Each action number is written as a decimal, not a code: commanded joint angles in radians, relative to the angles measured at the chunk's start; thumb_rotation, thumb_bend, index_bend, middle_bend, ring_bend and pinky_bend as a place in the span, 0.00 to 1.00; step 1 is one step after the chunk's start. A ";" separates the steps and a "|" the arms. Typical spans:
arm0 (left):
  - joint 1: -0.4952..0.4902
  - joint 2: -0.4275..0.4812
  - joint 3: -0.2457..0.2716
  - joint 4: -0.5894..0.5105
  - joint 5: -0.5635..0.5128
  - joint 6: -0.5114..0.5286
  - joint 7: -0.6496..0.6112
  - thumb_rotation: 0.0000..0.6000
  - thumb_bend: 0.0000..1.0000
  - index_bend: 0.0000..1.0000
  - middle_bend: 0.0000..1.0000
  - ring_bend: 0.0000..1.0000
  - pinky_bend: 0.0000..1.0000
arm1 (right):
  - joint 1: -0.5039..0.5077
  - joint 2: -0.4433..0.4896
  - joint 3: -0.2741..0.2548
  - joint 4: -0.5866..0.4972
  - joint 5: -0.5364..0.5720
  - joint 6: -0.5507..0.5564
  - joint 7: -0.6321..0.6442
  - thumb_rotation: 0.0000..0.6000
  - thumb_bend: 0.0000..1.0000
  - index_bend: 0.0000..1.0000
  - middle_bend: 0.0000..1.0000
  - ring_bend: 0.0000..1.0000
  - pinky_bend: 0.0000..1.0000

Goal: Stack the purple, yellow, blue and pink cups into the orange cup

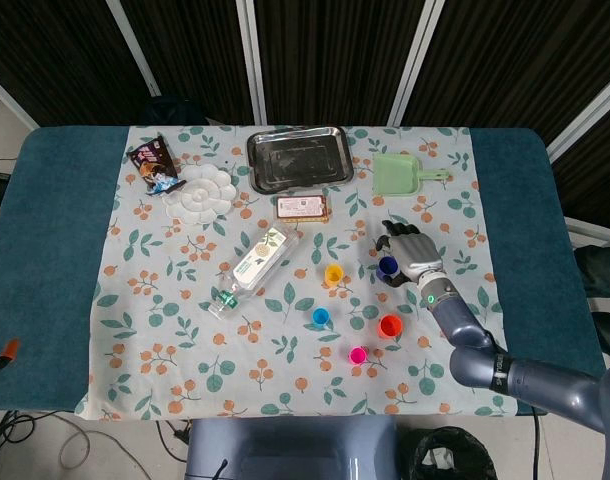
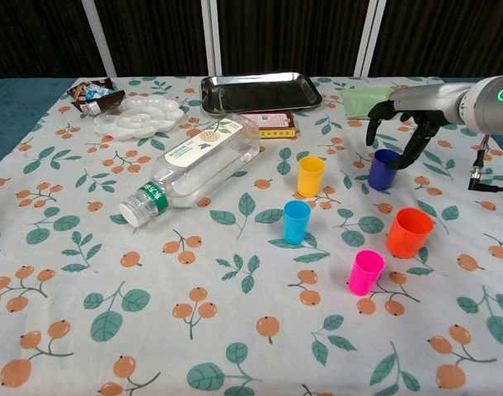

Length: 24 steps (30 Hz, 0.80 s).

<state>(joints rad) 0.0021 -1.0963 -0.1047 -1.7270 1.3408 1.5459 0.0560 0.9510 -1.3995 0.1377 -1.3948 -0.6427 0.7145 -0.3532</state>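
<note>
The purple cup (image 1: 387, 266) (image 2: 383, 170) stands upright right of the yellow cup (image 1: 333, 274) (image 2: 310, 176). My right hand (image 1: 410, 255) (image 2: 408, 115) hovers over the purple cup with its fingers spread and curved down on either side of the rim; no grip shows. The orange cup (image 1: 389, 326) (image 2: 409, 233) stands nearer the front, with the pink cup (image 1: 358, 355) (image 2: 366, 272) at its front left. Left of the orange cup, the blue cup (image 1: 321, 317) (image 2: 297, 221) is on its own. The tip of my left hand appears at the left edge of the head view.
A clear water bottle (image 2: 194, 166) lies on its side left of the cups. Behind are a metal tray (image 2: 260, 91), a white paint palette (image 2: 139, 117), a snack packet (image 2: 93, 94), a small flat box (image 2: 273, 124) and a green dustpan (image 1: 399, 174).
</note>
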 commanded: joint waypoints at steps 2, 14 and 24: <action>0.000 0.000 0.000 0.000 0.000 0.001 0.000 1.00 0.22 0.13 0.07 0.01 0.00 | 0.003 -0.007 -0.003 0.013 0.005 -0.005 0.001 1.00 0.38 0.35 0.00 0.06 0.09; 0.000 0.000 -0.001 0.001 -0.002 0.000 0.000 1.00 0.22 0.13 0.07 0.01 0.00 | -0.002 -0.006 -0.009 0.032 0.000 -0.024 0.023 1.00 0.38 0.40 0.00 0.06 0.09; 0.001 0.001 -0.001 0.000 -0.003 0.000 0.002 1.00 0.22 0.13 0.07 0.01 0.00 | -0.005 -0.017 -0.012 0.053 -0.008 -0.030 0.040 1.00 0.39 0.46 0.00 0.06 0.09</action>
<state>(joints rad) 0.0029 -1.0955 -0.1054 -1.7268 1.3378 1.5460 0.0582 0.9460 -1.4159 0.1255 -1.3435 -0.6496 0.6843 -0.3146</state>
